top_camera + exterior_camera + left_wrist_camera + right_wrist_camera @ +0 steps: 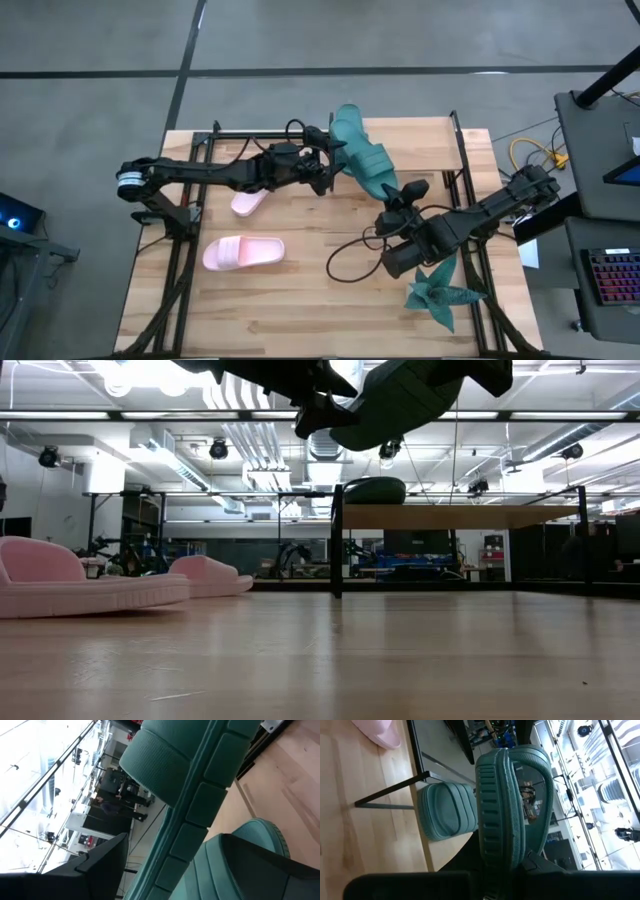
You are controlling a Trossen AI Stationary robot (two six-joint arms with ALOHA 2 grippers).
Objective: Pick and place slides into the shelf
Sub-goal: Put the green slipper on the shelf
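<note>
My right gripper (398, 195) is shut on a dark teal slide (372, 162) and holds it in the air just in front of the shelf (425, 145). My left gripper (328, 166) stands open at the slide's other end, one finger on each side (175, 840). Whether it touches, I cannot tell. A second teal slide (375, 490) rests sole-down on the shelf board (450, 517). Two pale pink slides lie on the table, one (243, 252) at the near left and one (247, 203) partly under my left arm. My right gripper pinches the teal slide's sole at the end nearest the right arm (501, 854), between its two fingers. The fingers come about level from the table's near right and lie along the slide. The slide is lifted clear, its ribbed strap (542, 785) arching off to one side.
A teal spiky plant (440, 292) sits at the near right, beside my right arm. A black cable (345, 262) loops in the air from that arm. Thin black uprights (337, 540) stand at the shelf's ends. Bare wood lies at the near middle.
</note>
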